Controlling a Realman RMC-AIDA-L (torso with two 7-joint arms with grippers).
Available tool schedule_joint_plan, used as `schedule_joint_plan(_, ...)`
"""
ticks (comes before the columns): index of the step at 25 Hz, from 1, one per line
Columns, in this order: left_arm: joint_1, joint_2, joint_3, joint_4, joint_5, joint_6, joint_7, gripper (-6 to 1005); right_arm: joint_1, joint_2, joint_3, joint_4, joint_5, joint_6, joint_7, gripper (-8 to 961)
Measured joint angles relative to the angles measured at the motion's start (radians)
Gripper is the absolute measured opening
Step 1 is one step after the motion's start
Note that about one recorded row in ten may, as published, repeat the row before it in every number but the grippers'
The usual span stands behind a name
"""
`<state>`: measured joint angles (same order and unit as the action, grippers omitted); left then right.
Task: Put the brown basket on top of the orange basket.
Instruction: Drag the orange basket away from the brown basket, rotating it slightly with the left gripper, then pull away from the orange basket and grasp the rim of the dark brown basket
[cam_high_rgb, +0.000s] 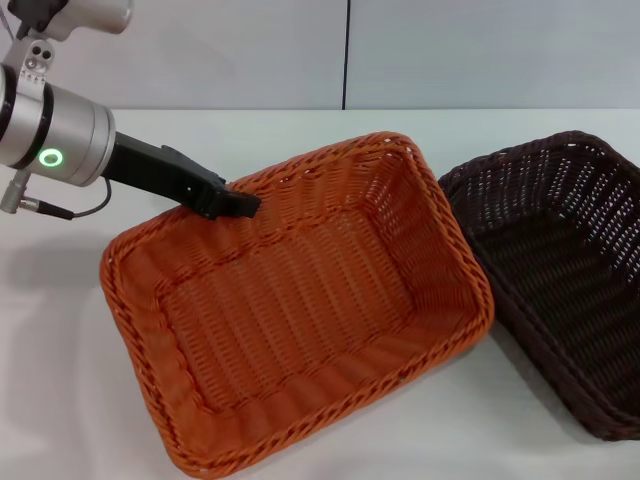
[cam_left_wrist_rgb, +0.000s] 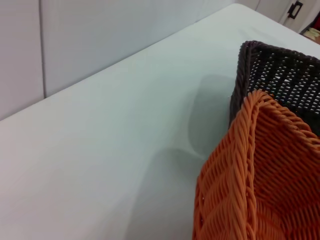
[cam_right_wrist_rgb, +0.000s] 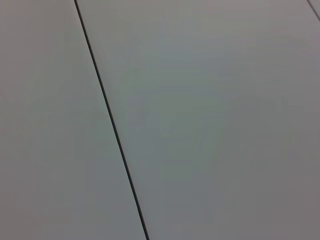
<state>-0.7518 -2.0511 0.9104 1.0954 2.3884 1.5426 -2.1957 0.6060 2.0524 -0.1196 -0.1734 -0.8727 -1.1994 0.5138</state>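
The orange basket (cam_high_rgb: 300, 310) lies in the middle of the white table, open side up. Its right rim touches or overlaps the left rim of the brown basket (cam_high_rgb: 560, 270), which stands at the right and is cut off by the picture's edge. My left gripper (cam_high_rgb: 238, 204) reaches in from the upper left and is shut on the orange basket's far rim. The left wrist view shows a corner of the orange basket (cam_left_wrist_rgb: 255, 175) close up, with the brown basket (cam_left_wrist_rgb: 280, 75) right behind it. My right gripper is out of view.
The white table (cam_high_rgb: 60, 400) runs to a grey panelled wall (cam_high_rgb: 450, 50) at the back. The right wrist view shows only that wall with a dark seam (cam_right_wrist_rgb: 110, 125).
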Motion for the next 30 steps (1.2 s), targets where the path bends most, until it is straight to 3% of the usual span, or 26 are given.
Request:
schedule_joint_plan(14, 0.020, -0.003, -0.001, 0.034, 0.030, -0.026, -0.064, 190, 0.005, 0.000, 0.000, -0.001, 0.000, 0.000, 0.000, 526)
schedule_joint_plan(17, 0.023, -0.004, -0.001, 0.042, 0.025, -0.025, -0.069, 380, 0.003, 0.000, 0.000, -0.001, 0.000, 0.001, 0.000, 526)
schedule_joint_plan(23, 0.036, -0.002, -0.001, 0.072, 0.024, -0.029, -0.100, 651, 0.001, 0.000, -0.001, -0.002, 0.000, 0.001, 0.000, 526)
schedule_joint_plan(28, 0.054, -0.004, -0.022, 0.100, 0.013, -0.044, -0.110, 818, 0.002, -0.001, -0.014, -0.003, -0.007, 0.003, 0.009, 526)
schedule_joint_plan(30, 0.065, -0.005, -0.037, 0.106, -0.013, -0.048, -0.105, 821, 0.002, -0.006, -0.041, -0.004, -0.009, 0.005, 0.017, 526)
